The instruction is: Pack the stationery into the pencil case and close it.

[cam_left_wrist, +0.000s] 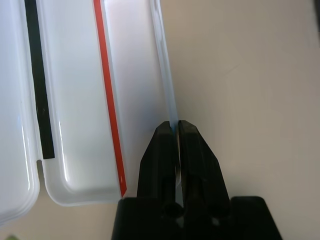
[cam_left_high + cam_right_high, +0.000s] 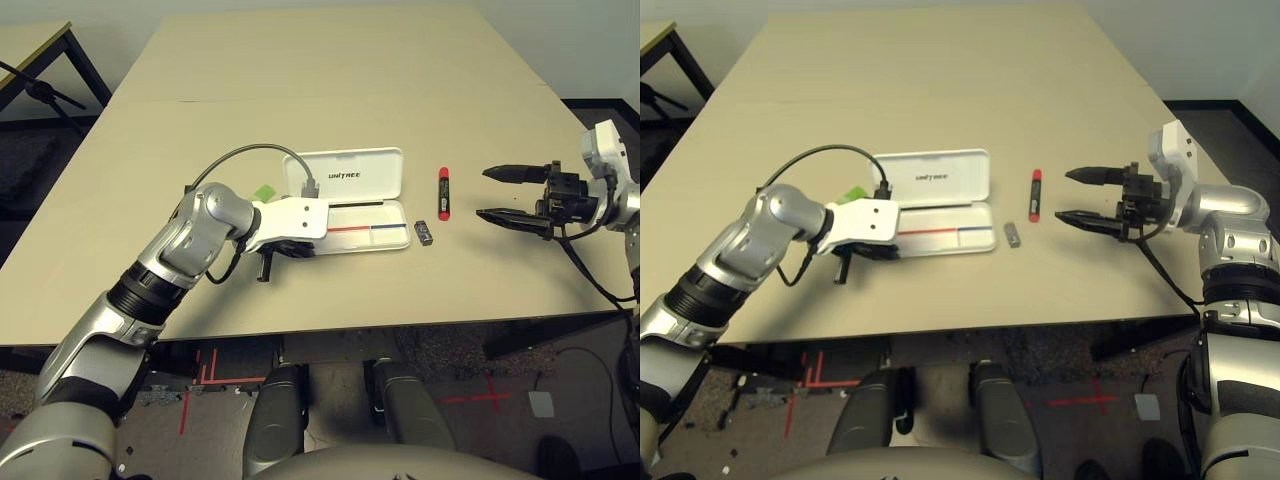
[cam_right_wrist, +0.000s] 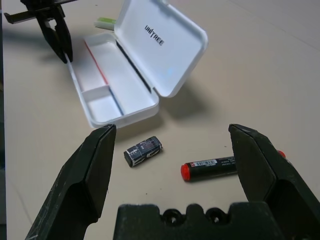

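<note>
A: Where is the pencil case (image 2: 350,200)?

B: At the middle of the surface (image 2: 330,80), lid raised, "UNITREE" showing. The tray inside has a red-and-blue line and looks bare.

A: And the left end effector (image 1: 176,131)?

B: Clenched on the tray's front wall near its left end; the wrist view shows both fingers pinching the thin white rim.

A: The stationery?

B: The red marker (image 2: 443,193) lies at three o'clock from the case, just beside it. The tiny dark grey block (image 2: 424,233) sits at about seven o'clock from the marker, close to the tray's right corner. The light-green strip (image 2: 264,193) peeks out at nine o'clock from the lid, partly hidden by the left arm.

A: Right end effector (image 2: 495,193)?

B: Released, fingers spread wide, at three o'clock from the marker, apart from it.
</note>
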Available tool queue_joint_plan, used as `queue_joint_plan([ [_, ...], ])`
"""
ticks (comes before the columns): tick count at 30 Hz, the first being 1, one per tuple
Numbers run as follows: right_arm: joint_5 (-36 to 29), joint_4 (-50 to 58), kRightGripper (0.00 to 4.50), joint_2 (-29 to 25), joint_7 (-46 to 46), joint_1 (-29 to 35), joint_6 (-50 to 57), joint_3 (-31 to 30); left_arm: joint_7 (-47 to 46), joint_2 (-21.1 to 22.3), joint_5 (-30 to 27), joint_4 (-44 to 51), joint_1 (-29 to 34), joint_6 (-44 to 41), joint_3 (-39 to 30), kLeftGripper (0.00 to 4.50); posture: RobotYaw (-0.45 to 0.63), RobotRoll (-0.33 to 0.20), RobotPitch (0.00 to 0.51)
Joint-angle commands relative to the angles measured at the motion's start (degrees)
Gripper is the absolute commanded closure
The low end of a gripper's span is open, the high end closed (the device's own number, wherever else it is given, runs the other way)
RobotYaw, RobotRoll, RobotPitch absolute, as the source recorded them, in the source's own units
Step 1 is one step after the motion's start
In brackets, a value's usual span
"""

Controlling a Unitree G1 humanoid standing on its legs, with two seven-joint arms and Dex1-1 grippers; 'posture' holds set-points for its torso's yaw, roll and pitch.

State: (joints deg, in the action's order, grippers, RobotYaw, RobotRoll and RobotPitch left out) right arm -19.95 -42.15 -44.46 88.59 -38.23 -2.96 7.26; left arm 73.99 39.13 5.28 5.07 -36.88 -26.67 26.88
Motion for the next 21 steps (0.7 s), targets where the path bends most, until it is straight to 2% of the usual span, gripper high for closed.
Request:
queue_joint_plan([
  [1,0.7,0.6,0.00,-1.0,0.1,0.5,0.9,-0.2,0.0,0.9,-0.9,2.2,1.3,-0.3,-0.5,4.47,-0.06,0.000,0.116],
  [6,0.6,1.3,0.00,-1.0,-0.9,0.9,2.3,-0.1,-0.7,1.1,-0.9,1.5,1.8,0.5,-1.0,4.47,-0.06,0.000,0.121],
  [15,3.1,6.7,0.00,-0.1,-16.0,2.4,8.5,0.4,-0.8,1.4,-0.4,0.3,1.7,3.1,-0.8,4.47,-0.06,0.000,0.124],
  [18,1.1,9.8,0.00,0.0,-16.5,3.7,12.6,1.1,-0.5,1.6,-0.5,0.5,2.0,3.4,-0.7,3.61,-0.06,0.000,0.126],
  [21,0.0,12.1,0.00,0.0,-17.1,4.9,15.2,1.5,-0.4,1.5,-1.1,1.6,2.1,2.1,-0.8,2.45,-0.06,0.000,0.127],
])
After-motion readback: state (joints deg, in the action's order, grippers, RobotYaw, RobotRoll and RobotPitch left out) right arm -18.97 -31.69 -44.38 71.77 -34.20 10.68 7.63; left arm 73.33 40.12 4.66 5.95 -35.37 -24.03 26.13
